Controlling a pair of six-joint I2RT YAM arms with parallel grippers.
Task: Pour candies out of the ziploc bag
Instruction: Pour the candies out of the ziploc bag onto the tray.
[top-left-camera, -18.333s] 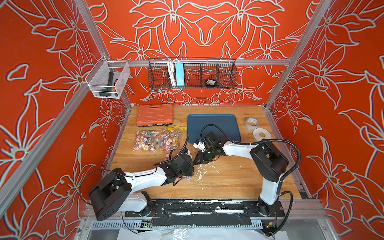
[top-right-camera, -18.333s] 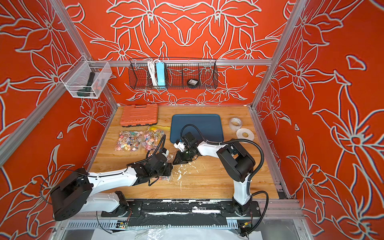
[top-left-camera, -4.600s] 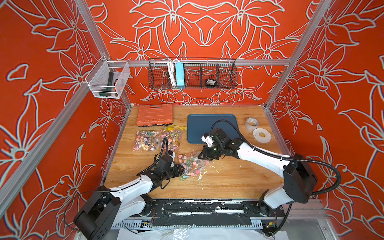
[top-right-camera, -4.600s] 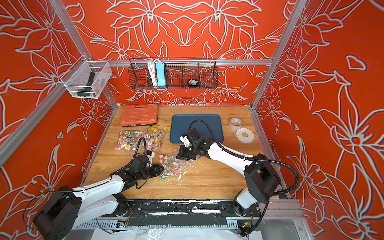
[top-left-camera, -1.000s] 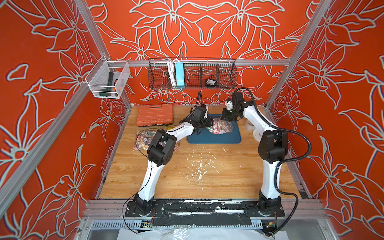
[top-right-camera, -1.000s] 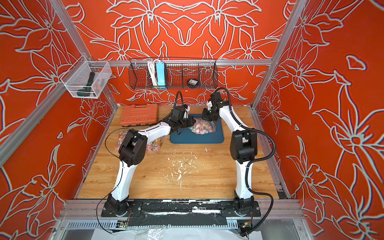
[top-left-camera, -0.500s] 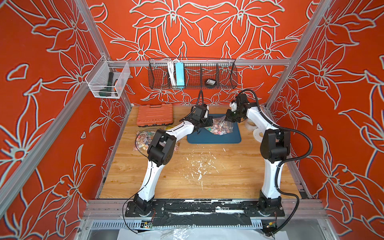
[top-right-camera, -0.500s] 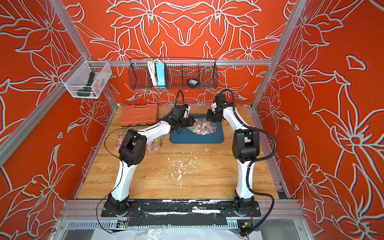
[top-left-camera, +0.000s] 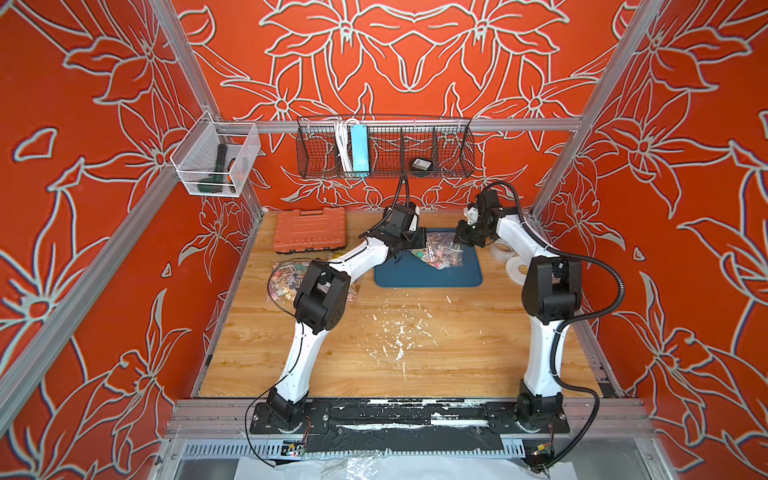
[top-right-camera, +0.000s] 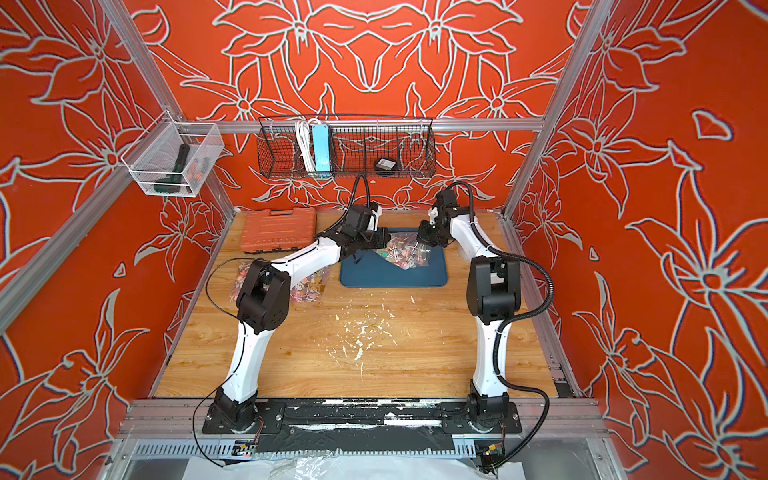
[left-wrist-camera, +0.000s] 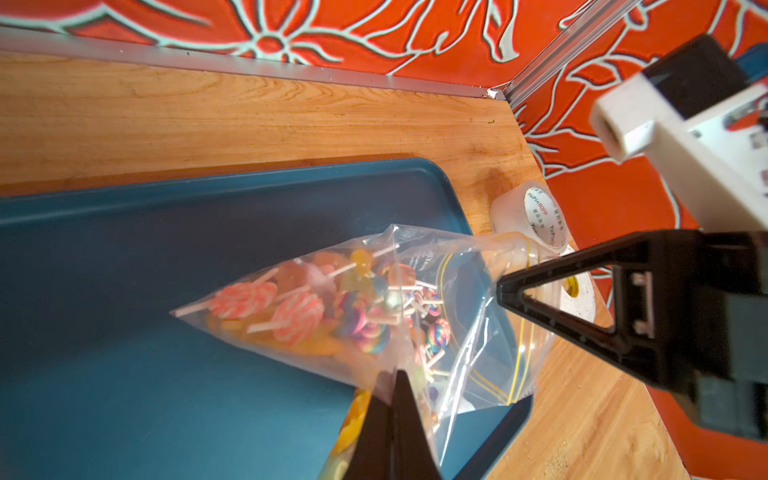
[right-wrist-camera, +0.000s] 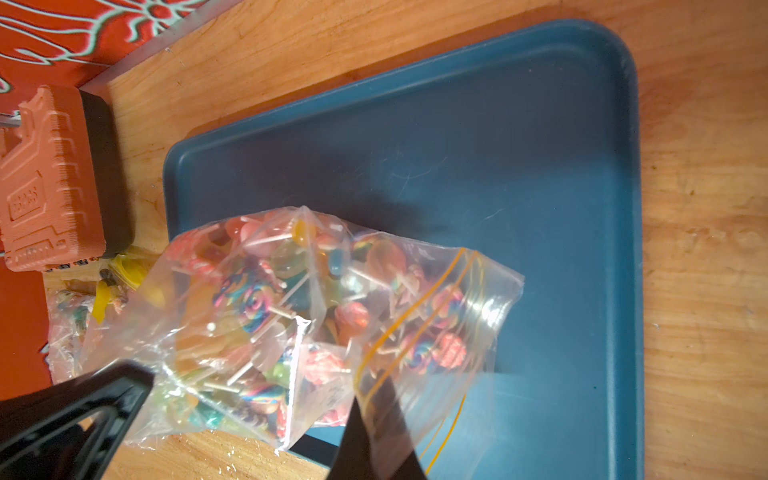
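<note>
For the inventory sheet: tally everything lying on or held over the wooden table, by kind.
Clear plastic ziploc bags of candies: 3
Dark blue rectangular plastic tray: 1
Orange ribbed plastic tool case: 1
White tape rolls: 2
Total: 7

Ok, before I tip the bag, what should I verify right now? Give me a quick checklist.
1. The left gripper shut on the ziploc bag: ok.
2. The right gripper shut on the bag near its yellow zip strip: ok.
3. Bag held over the blue tray: ok.
4. Tray floor bare to receive the pour: ok.
5. The candies all inside the bag, none spilled: ok.
6. Bag mouth fully open: cannot tell.
</note>
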